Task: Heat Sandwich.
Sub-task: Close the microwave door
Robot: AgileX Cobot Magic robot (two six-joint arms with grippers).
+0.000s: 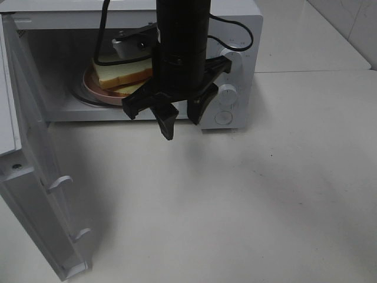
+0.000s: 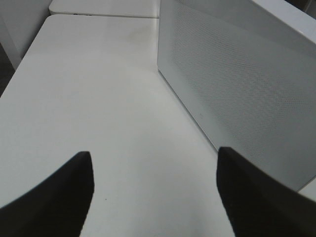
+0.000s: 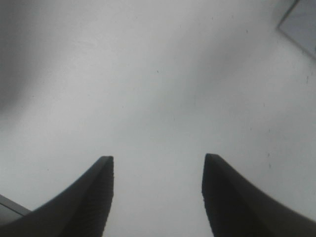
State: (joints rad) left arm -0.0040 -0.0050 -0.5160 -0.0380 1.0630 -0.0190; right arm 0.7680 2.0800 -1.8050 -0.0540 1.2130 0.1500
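Observation:
The sandwich (image 1: 121, 73), white bread with tan crust, lies on a round pink plate (image 1: 92, 86) inside the open white microwave (image 1: 247, 23). My right gripper (image 1: 181, 125) hangs open just in front of the microwave's opening, fingers pointing down over the table, with nothing between them. In the right wrist view the right gripper (image 3: 158, 158) shows only bare white table between its dark fingers. My left gripper (image 2: 154, 152) is open and empty beside the perforated microwave door (image 2: 237, 89). It is outside the exterior high view.
The microwave door (image 1: 35, 194) swings out wide on the left toward the table's front edge. Two round knobs (image 1: 227, 91) sit on the control panel behind the right gripper. White table (image 1: 265, 194) spreads to the front and right.

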